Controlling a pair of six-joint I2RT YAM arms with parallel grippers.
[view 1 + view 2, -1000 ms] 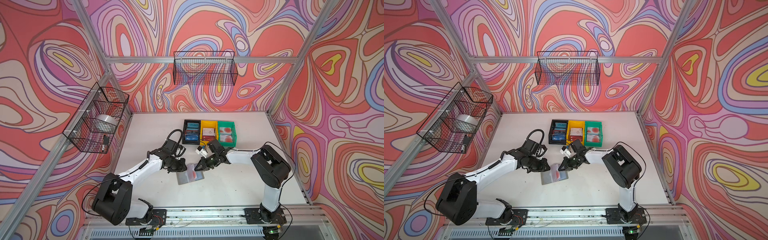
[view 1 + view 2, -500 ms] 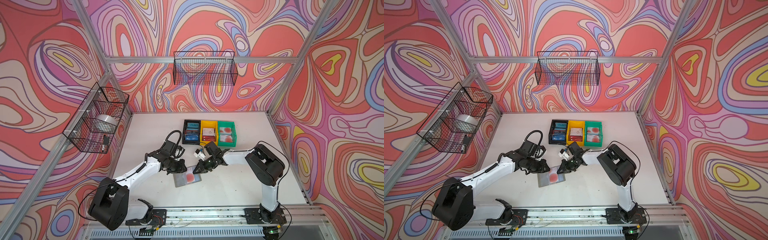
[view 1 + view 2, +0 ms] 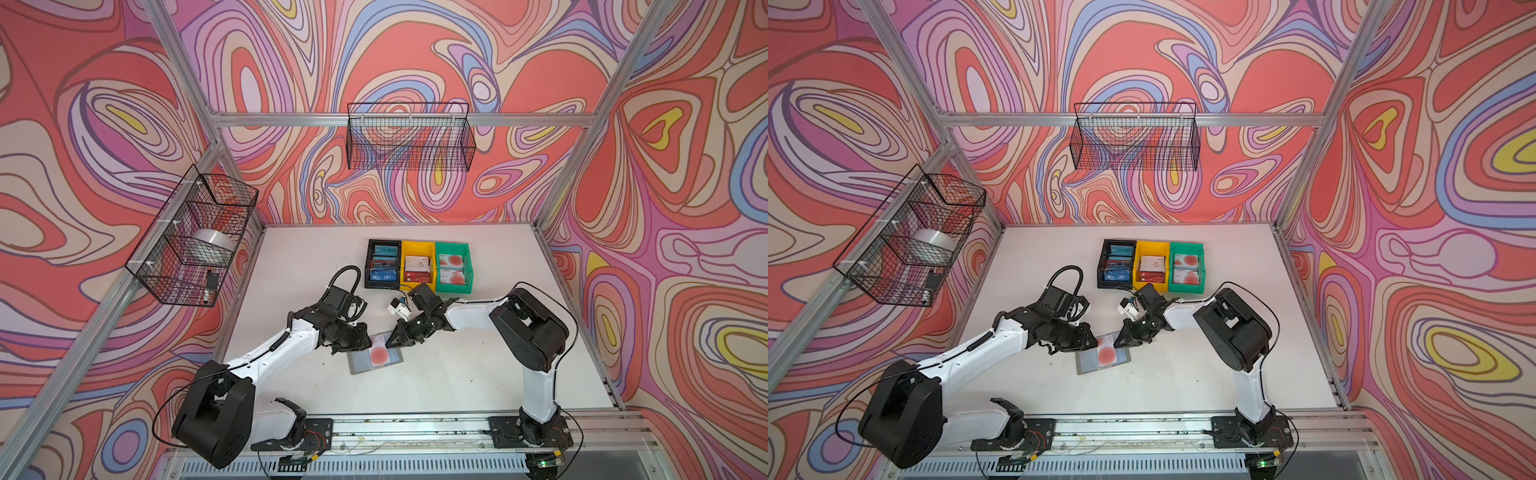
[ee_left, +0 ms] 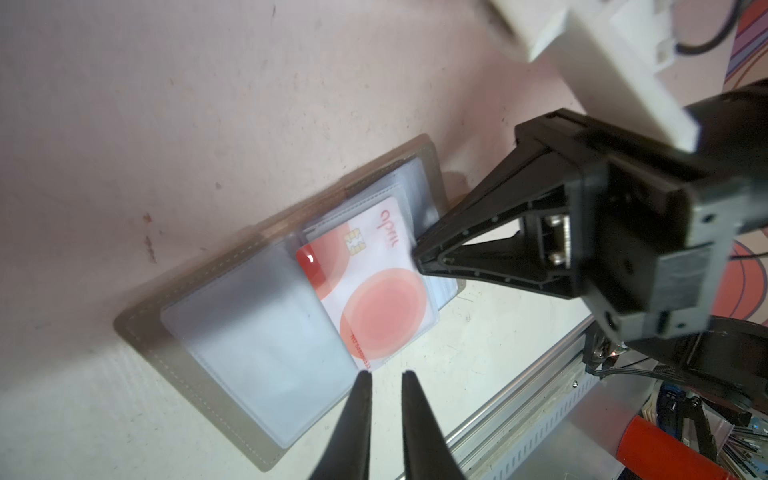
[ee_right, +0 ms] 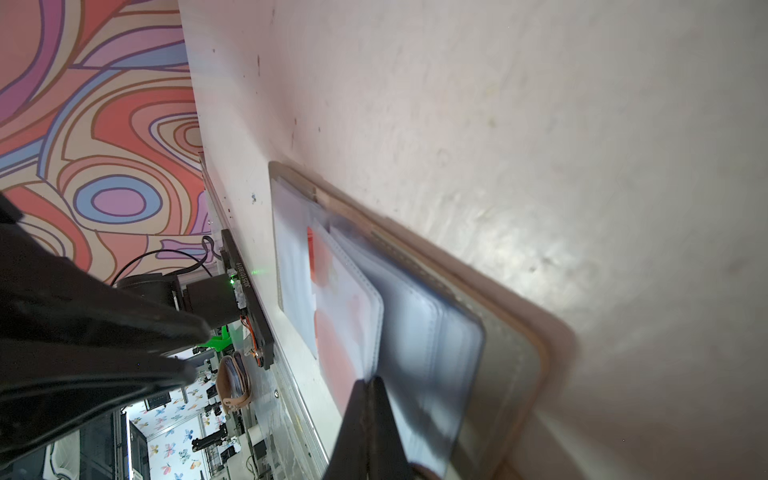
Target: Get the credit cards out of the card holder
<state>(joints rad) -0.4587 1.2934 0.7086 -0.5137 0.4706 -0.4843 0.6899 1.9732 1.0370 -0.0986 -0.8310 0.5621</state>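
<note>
The red-circle credit card (image 4: 374,291) sits pocketed in the open card holder (image 4: 141,332) on the table (image 4: 208,104) — clenched right gripper (image 4: 419,257) touching its long edge, perhaps pinching the sleeve (image 4: 415,199) — its other long edge facing the empty, slightly parted left gripper (image 4: 386,376) just beside.

White table with an open card holder and three bins.
The table (image 3: 478,374) carries the card holder (image 3: 360,362), spread open near the middle, and a black bin (image 3: 368,266), yellow bin (image 3: 417,245) and green bin (image 3: 469,266) touching in a row behind it; faint specks, perhaps stains, mark it.
</note>
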